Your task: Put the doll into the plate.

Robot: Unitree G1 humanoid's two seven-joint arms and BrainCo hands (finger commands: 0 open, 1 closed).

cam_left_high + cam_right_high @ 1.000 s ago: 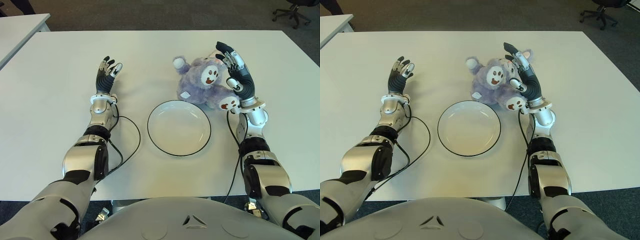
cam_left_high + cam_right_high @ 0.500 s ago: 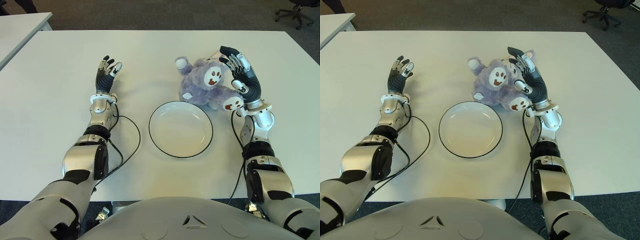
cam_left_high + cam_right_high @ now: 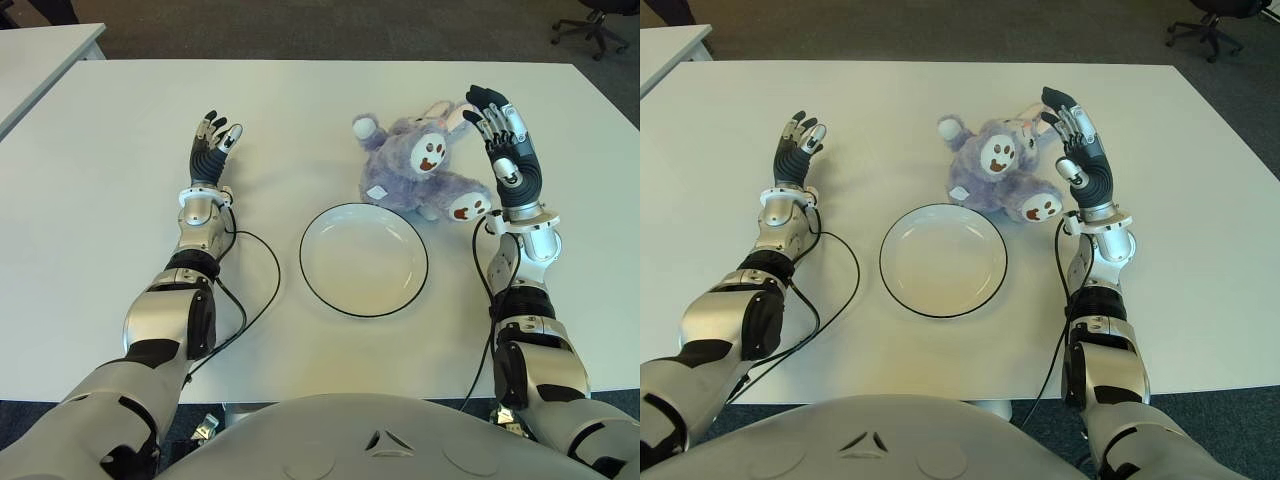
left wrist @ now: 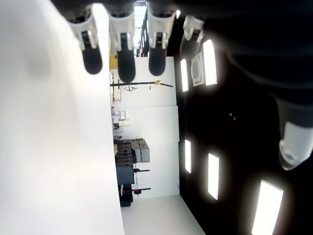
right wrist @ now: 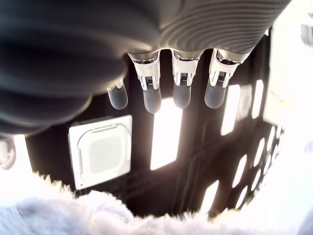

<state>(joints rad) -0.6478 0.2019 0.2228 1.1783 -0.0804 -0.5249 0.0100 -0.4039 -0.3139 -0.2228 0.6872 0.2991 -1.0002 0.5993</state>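
Observation:
A purple plush doll (image 3: 415, 165) with white paws and a white face lies on the white table (image 3: 120, 290), just beyond the right rim of the plate. The white, dark-rimmed plate (image 3: 363, 258) sits mid-table with nothing in it. My right hand (image 3: 505, 150) stands upright at the doll's right side, fingers spread, close to its foot but holding nothing. In the right wrist view the fingers (image 5: 151, 100) stretch out straight above purple fur (image 5: 98, 215). My left hand (image 3: 212, 145) shows open at the left of the plate, well away from it.
Black cables (image 3: 262, 290) run from both wrists across the table toward me. A second table's corner (image 3: 40, 55) shows at far left, and an office chair's base (image 3: 590, 18) at far right on the dark floor.
My right hand has drawn away to the right, off the doll, and stands more upright. The doll stays where it lay. My left hand has not moved.

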